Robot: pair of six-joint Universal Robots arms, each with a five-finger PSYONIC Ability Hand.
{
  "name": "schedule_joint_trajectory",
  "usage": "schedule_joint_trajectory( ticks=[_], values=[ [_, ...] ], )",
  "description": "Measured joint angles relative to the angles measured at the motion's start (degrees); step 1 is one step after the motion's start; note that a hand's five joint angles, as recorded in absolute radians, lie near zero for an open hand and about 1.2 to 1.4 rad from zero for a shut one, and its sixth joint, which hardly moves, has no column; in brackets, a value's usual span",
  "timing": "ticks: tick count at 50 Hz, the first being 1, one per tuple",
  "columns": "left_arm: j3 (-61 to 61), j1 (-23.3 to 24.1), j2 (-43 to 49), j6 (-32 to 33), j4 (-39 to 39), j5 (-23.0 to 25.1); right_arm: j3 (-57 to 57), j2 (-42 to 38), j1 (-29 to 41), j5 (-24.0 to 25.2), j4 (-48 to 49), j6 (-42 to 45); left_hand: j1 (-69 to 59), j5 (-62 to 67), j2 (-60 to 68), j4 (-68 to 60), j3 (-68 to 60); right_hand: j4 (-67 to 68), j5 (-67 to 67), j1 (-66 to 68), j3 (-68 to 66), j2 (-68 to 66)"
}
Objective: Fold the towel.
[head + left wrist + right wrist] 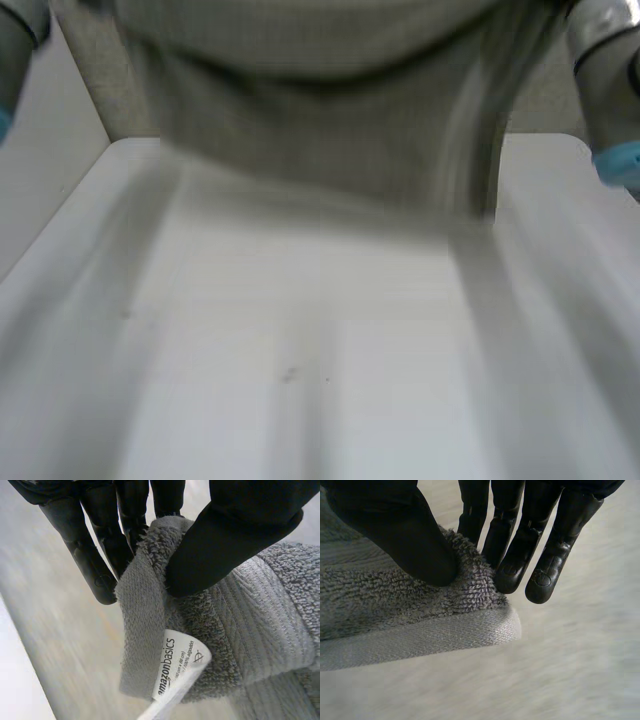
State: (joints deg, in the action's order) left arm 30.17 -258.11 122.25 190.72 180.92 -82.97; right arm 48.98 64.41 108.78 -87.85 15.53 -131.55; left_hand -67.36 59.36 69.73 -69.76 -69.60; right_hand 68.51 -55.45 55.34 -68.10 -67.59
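Together, left hand (pixel 235 535) and right hand (pixel 395 525) each pinch a towel (pixel 320 130) corner (held high, wide apart).

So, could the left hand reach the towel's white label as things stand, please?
Probably not: the left hand is busy pinching the towel corner, with the label hanging just beyond its thumb.

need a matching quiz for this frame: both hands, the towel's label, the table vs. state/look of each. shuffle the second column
Column 1
1. left hand
2. right hand
3. label
4. table

Column 2
A. plain white surface
B. pinches a plain hemmed corner of the grey towel
C. white, printed, hanging at a towel corner
D. pinches the towel corner that carries the label

Pairs: 1-D; 2-B; 3-C; 4-A
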Motion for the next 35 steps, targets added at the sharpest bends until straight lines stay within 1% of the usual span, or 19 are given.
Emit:
schedule_joint_trajectory(
  ticks=[3, 6, 7, 8, 12, 14, 15, 17, 18, 23, 25, 26, 27, 28, 30, 32, 35],
  values=[
    [-3.01, -0.03, -0.09, -3.95, 5.16, -1.17, 1.34, 2.06, 0.04, -0.26, 6.68, -1.08, 0.0, 0.01, 0.0, 0.0, 0.0, 0.0, 0.0, 0.0, 0.0, 0.0],
    [-1.17, -0.14, -0.3, -6.61, 8.07, -2.24, 4.0, 3.45, 0.01, -0.09, 8.55, -1.84, 0.0, 0.01, 0.0, 0.0, 0.0, 0.0, 0.0, 0.0, 0.0, 0.0],
    [-1.17, -0.14, -0.3, -6.61, 8.07, -2.24, 4.0, 3.45, 0.01, -0.09, 8.55, -1.84, 0.0, 0.01, 0.0, 0.0, 0.0, 0.0, 0.0, 0.0, 0.0, 0.0],
    [1.69, -0.26, -0.57, -7.9, 9.36, -2.79, 6.5, 4.08, -0.05, 0.34, 8.45, -2.22, 0.0, 0.01, 0.0, 0.0, 0.0, 0.0, 0.0, 0.0, 0.0, 0.0],
    [12.5, -0.6, -1.18, -8.93, 10.62, -2.96, 13.48, 4.26, -0.4, 2.66, 6.63, -2.58, 0.0, 0.01, 0.0, 0.0, 0.0, 0.0, 0.0, 0.0, 0.0, 0.0],
    [14.85, -0.67, -1.29, -8.96, 10.75, -2.8, 15.04, 4.12, -0.48, 3.32, 6.26, -2.6, 0.0, 0.02, 0.0, 0.0, 0.0, 0.0, 0.0, 0.0, 0.0, 0.0],
    [21.39, -0.86, -1.31, -8.92, 11.27, -2.02, 19.08, 3.57, -0.64, 5.14, 5.56, -2.55, 0.0, 0.02, 0.0, 0.0, 0.0, 0.0, 0.0, 0.0, 0.0, 0.0],
    [25.47, -0.95, -1.3, -8.82, 11.79, -1.33, 21.83, 3.05, -0.75, 6.38, 5.24, -2.45, 0.0, 0.02, 0.0, 0.0, 0.0, 0.0, 0.0, 0.0, 0.0, 0.0],
    [30.48, -1.06, -1.11, -8.54, 12.44, -0.2, 25.65, 1.82, -0.85, 7.87, 4.71, -2.29, 0.0, 0.02, 0.0, 0.0, 0.0, 0.0, 0.0, 0.0, 0.0, 0.0],
    [41.68, -1.2, 0.13, -7.1, 14.35, 2.69, 33.76, -1.97, -0.96, 10.12, 3.21, -1.69, -0.28, 0.02, 0.0, 0.0, 0.0, 0.0, 0.0, 0.0, 0.0, 0.0],
    [47.7, -1.28, 1.17, -4.35, 15.18, 4.18, 38.58, -4.91, -0.96, 10.84, 1.07, -0.63, -0.28, 0.02, 0.0, 0.0, 0.0, 0.01, 0.0, 0.0, 0.0, 0.0],
    [47.7, -1.28, 1.17, -4.35, 15.18, 4.18, 38.58, -4.91, -0.96, 10.84, 1.07, -0.63, -0.28, 0.02, 0.0, 0.0, 0.0, 0.01, 0.0, 0.0, 0.0, 0.0],
    [50.42, -1.31, 1.63, -1.7, 15.36, 4.68, 40.56, -6.11, -0.98, 10.94, -0.68, 0.33, -0.36, 0.02, 0.0, 0.0, 0.0, 0.01, 0.0, 0.0, 0.0, 0.0],
    [50.42, -1.31, 1.63, -1.7, 15.36, 4.68, 40.56, -6.11, -0.98, 10.94, -0.68, 0.33, -0.36, 0.02, 0.0, 0.0, 0.0, 0.01, 0.0, 0.0, 0.0, 0.0],
    [52.81, -1.29, 1.93, 1.98, 15.33, 4.94, 41.96, -6.71, -1.02, 10.88, -2.76, 1.39, -0.46, 0.02, 0.0, 0.0, 0.0, 0.01, 0.0, 0.0, 0.0, 0.0],
    [55.77, -1.19, 2.02, 8.41, 15.01, 4.98, 43.23, -6.75, -1.06, 10.69, -6.03, 2.66, -0.46, 0.01, -0.02, 0.01, 0.0, 0.01, 0.0, 0.0, 0.0, 0.0],
    [57.67, -1.07, 1.68, 13.28, 14.45, 4.9, 43.78, -6.0, -1.11, 10.58, -8.44, 3.09, 0.31, -2.67, -3.42, 3.2, 3.01, 0.01, 0.0, 0.0, 0.0, 0.0]
  ],
)
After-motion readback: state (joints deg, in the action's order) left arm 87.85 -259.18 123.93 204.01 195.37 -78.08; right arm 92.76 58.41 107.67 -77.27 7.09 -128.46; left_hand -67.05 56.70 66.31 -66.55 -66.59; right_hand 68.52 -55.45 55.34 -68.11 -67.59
